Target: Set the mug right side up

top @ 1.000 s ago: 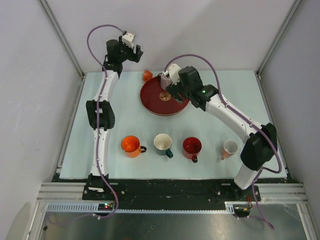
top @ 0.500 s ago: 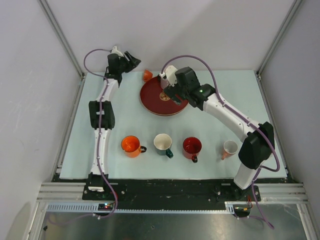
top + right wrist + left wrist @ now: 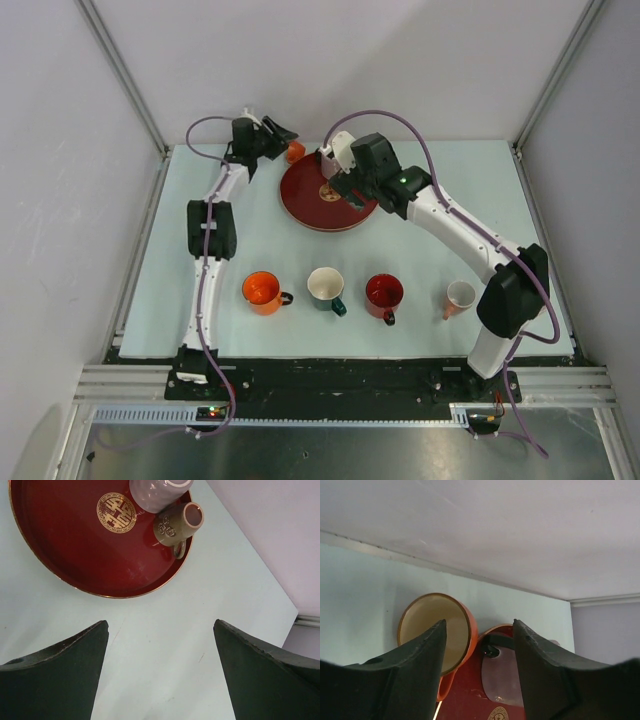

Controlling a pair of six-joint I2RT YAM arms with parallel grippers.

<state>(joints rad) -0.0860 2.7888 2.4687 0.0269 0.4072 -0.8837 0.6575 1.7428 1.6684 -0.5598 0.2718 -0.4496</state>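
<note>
Top external view: a pale table was seen from above, with two arms rising from its near edge. The left arm stretched to the far edge, where the left gripper sat just beside the small orange mug. That mug lay next to the left rim of a round red tray. The right gripper hung above the tray. Nearer the arms stood a row of four mugs: a large orange mug, a white and teal mug, a red mug and a pink mug.

Left wrist view: the gripper's two dark fingers were spread apart and held nothing. The small orange mug lay on its side on the table, its cream inside facing the camera, partly hidden behind the left-hand finger. The red tray was just beside it.

Right wrist view: the right gripper had its fingers spread wide and empty above the table. Beyond them lay the red tray, with a gold emblem at its centre. A pale lilac mug and a small olive-brown mug sat close together on the tray, their bases in sight.
</note>
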